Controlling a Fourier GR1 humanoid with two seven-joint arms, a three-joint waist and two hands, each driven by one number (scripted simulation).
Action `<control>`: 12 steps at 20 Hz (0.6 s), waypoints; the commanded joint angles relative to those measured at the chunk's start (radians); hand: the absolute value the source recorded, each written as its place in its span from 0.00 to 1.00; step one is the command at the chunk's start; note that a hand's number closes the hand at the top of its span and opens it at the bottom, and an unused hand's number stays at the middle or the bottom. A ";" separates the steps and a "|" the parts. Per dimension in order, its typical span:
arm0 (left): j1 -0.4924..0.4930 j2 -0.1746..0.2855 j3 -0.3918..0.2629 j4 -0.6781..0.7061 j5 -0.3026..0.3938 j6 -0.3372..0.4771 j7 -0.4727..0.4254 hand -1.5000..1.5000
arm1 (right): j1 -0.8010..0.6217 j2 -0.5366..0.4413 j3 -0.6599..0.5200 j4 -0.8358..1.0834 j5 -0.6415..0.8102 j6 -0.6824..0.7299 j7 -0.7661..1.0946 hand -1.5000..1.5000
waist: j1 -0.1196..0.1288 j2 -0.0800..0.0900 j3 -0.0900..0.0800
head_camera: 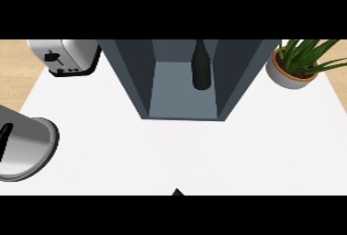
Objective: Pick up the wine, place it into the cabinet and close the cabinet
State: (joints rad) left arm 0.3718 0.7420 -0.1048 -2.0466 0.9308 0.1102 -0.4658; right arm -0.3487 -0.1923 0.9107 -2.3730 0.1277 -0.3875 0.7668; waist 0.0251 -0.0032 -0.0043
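Observation:
The wine bottle (200, 69), dark and slender, stands upright inside the open cabinet (237, 78), a dark blue-grey box at the back middle of the white counter. No hand touches the bottle. A silver metal appliance with a round, dark-rimmed base stands at the left edge. At the lower edge near the middle, only a small black tip of my right hand (177, 192) pokes in, well in front of the cabinet. No cabinet door shows in this view.
A silver toaster (64, 57) stands at the back left beside the cabinet. A potted green plant (295, 69) in a white pot stands at the back right. The white counter (190, 151) stretches in front of the cabinet.

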 commanded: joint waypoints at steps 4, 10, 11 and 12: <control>-0.041 -0.024 -0.035 0.015 -0.018 0.002 0.032 0.00 | -0.282 0.182 -0.073 0.225 -0.129 -0.092 -0.001 1.00 | 0.025 0.010 0.000; -0.085 -0.047 -0.022 0.028 -0.033 0.035 0.045 0.00 | -0.552 0.188 -0.225 0.436 -0.276 -0.144 -0.042 1.00 | 0.025 0.010 0.002; -0.132 -0.043 -0.001 0.039 -0.001 0.044 0.078 0.00 | -0.574 0.189 -0.229 0.516 -0.289 -0.128 -0.083 1.00 | 0.015 0.012 0.002; -0.066 -0.050 0.003 0.045 -0.015 0.013 0.054 0.00 | -0.641 0.189 -0.288 0.500 -0.299 -0.114 -0.039 1.00 | 0.013 0.005 0.002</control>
State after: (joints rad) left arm 0.2937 0.7043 -0.1139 -2.0140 0.9176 0.1279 -0.4205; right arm -0.8051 -0.0482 0.7329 -2.0117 -0.1070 -0.5066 0.7323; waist 0.0433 0.0056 -0.0015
